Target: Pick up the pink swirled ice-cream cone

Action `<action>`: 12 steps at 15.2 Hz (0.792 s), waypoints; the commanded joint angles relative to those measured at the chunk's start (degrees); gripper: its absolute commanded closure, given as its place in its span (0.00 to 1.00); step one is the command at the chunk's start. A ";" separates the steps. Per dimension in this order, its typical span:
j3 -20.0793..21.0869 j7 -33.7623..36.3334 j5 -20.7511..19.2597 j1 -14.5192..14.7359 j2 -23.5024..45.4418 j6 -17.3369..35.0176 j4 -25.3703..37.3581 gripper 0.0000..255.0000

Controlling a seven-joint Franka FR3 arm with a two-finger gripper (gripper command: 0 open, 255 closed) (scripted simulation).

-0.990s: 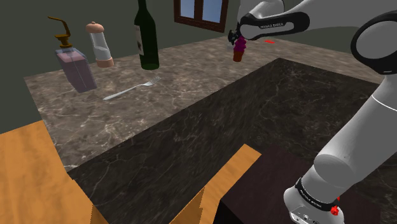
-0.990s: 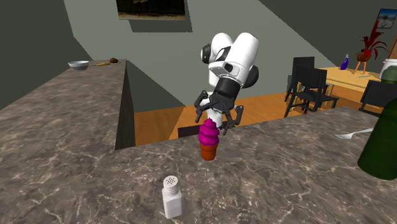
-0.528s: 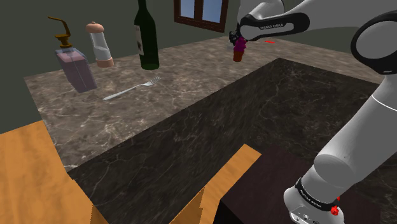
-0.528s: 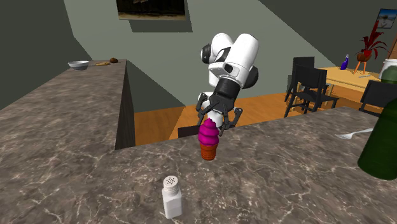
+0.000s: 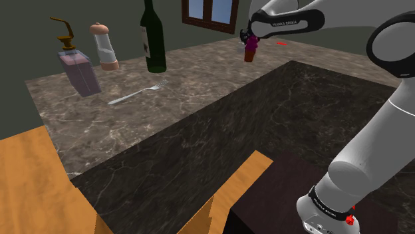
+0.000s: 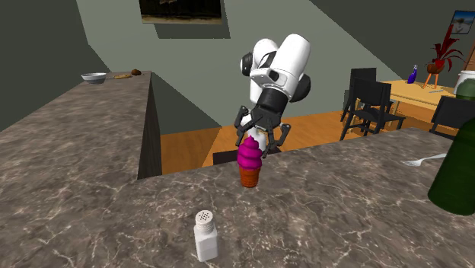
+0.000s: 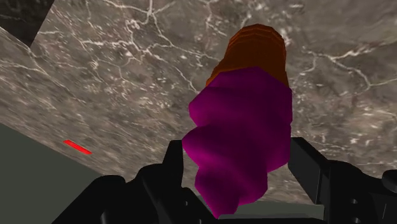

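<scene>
The ice-cream cone (image 6: 250, 166) has a magenta swirl on a short ribbed orange-brown cone (image 7: 257, 54). It stands upright near the marble counter's edge by the arm, at the far right of the counter in the shoulder view (image 5: 250, 52). My black gripper (image 6: 257, 143) comes down on it from above and is shut on the swirl. In the wrist view the gripper (image 7: 238, 168) clasps the swirl (image 7: 245, 140) from both sides, with the fingers (image 7: 306, 167) pressed against it. I cannot tell whether the cone's base touches the counter.
On the marble counter (image 5: 199, 86) lie a fork (image 5: 138, 93), a dark green bottle (image 5: 153, 36), a pepper mill (image 5: 105, 46) and a soap dispenser (image 5: 78, 66). A white shaker (image 6: 205, 236) stands in front of the cone. Chairs (image 6: 369, 103) stand beyond.
The fingers stood apart around the swirl a second ago and have closed onto it. The hand and cone have since shifted up very slightly.
</scene>
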 commanded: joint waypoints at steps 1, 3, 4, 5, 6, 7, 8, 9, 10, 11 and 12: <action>0.08 -0.85 0.57 0.07 0.14 -1.32 1.62 1.00; 0.14 -1.68 1.11 0.14 0.30 -2.65 3.28 1.00; 0.17 -2.10 1.36 0.17 0.41 -3.33 4.13 1.00; 0.20 -2.51 1.62 0.20 0.53 -4.01 5.00 1.00; 0.24 -2.92 1.86 0.22 0.66 -4.70 5.90 1.00; 0.27 -3.32 2.10 0.25 0.81 -5.40 6.81 1.00; 0.30 -3.72 2.34 0.28 0.97 -6.10 7.75 1.00; 0.33 -4.12 2.57 0.31 1.14 -6.80 8.70 1.00; 0.36 -4.52 2.79 0.33 1.34 -7.52 9.68 1.00; 0.39 -4.92 3.01 0.36 1.55 -8.24 10.68 1.00; 0.40 -4.98 3.04 0.36 1.58 -8.35 10.84 1.00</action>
